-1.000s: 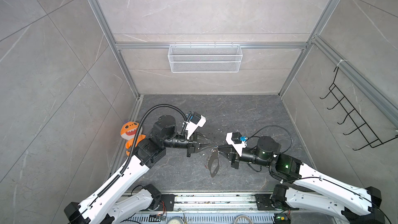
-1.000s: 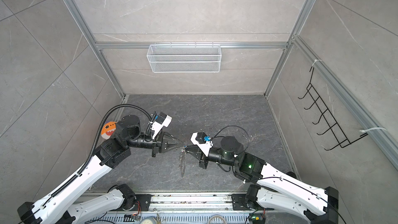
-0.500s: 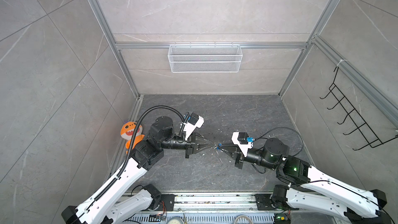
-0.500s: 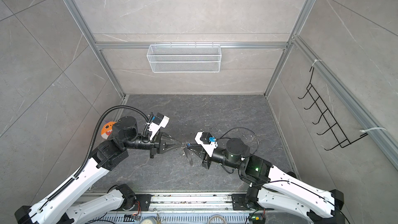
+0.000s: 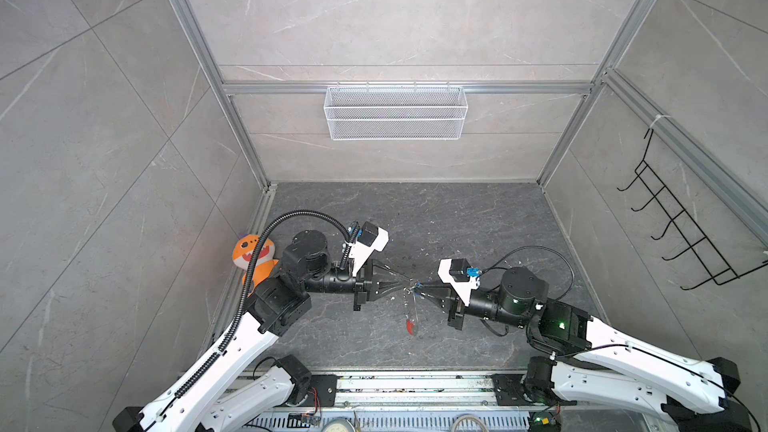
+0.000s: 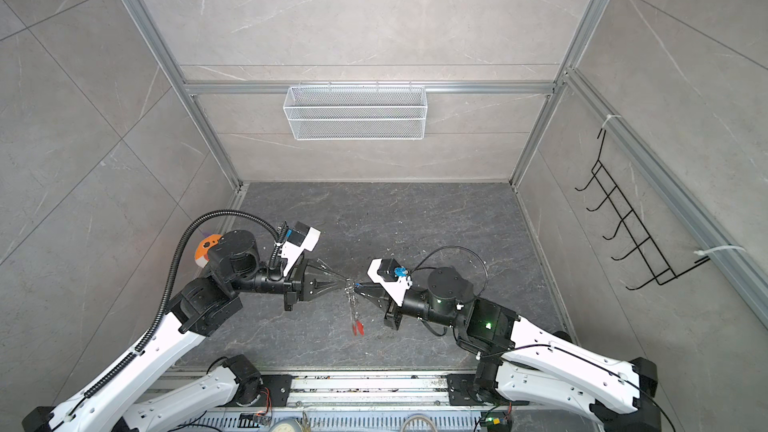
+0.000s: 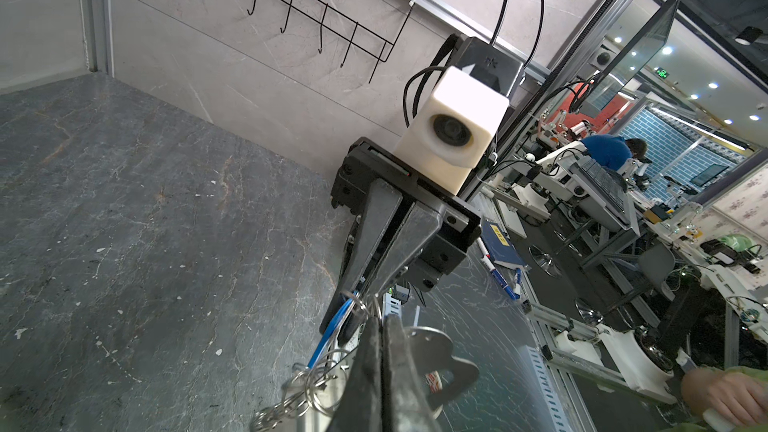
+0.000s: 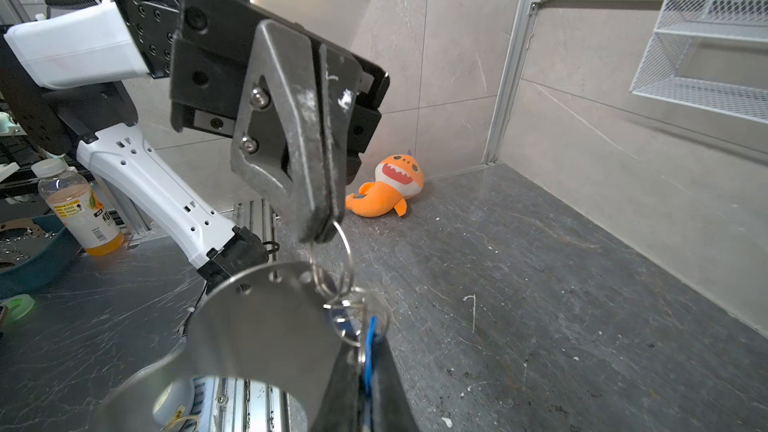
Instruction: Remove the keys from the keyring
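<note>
My left gripper point(image 5: 402, 283) was clamped on the thin silver metal keyring point(image 8: 341, 306), which hung in the air above the dark stone floor point(image 5: 457, 222) with its flat grey oval fob point(image 8: 257, 317) drooping below. My right gripper point(image 5: 420, 285), nearly tip to tip with it, was pinched tight on the small blue-tagged key point(image 8: 370, 338). The small red-tagged key point(image 5: 410, 326) dangled beneath them.

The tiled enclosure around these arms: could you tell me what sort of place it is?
Probably a robotics lab test cell: aluminium-framed tile walls, a wire basket hung on the back rail, and more workbenches beyond.
</note>
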`<state>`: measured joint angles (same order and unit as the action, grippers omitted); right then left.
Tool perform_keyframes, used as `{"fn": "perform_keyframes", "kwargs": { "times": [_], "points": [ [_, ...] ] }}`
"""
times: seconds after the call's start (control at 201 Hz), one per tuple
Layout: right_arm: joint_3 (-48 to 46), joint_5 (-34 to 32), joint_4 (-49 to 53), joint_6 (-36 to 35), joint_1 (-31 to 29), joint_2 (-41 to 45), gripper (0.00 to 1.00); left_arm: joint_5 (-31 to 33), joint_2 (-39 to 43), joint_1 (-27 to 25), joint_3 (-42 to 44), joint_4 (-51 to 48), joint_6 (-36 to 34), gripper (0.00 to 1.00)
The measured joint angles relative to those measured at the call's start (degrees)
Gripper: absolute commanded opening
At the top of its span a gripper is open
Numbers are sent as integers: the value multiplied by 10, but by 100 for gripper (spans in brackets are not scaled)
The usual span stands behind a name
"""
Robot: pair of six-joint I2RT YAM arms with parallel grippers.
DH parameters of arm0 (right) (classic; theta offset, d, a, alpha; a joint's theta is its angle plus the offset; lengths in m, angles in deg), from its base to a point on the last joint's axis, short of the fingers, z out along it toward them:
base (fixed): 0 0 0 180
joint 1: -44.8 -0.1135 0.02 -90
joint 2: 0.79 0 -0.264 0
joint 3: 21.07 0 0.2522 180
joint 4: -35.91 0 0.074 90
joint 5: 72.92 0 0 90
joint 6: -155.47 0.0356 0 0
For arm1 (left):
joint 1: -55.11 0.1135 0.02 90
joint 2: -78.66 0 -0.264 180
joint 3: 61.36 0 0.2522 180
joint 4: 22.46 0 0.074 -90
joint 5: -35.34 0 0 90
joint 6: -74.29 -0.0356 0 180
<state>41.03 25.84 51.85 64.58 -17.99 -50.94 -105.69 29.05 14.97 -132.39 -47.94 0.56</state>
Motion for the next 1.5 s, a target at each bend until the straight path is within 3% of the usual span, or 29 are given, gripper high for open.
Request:
{"fn": "perform_keyframes", "kwargs": {
  "times": [0.129,0.349,0.503,0.608,0.832,1.335,1.504],
  "points": [
    [0,-2,-7,4,-10,-20,0,0,2,0,9,9,3,0],
    [-1,-20,11,17,-17,-2,39,5,5,0,10,11,1,0],
    [-1,-42,34,13,-18,44,47,15,23,0,17,19,0,0],
    [2,-45,40,13,-18,69,48,14,30,0,20,20,-1,0],
    [45,-14,36,21,-18,53,32,14,31,0,21,20,-3,0],
    [63,45,5,59,-16,-9,30,12,33,0,21,22,-3,0],
    [63,52,-3,72,-10,-17,23,12,33,0,22,27,-3,0]
  ]
}}
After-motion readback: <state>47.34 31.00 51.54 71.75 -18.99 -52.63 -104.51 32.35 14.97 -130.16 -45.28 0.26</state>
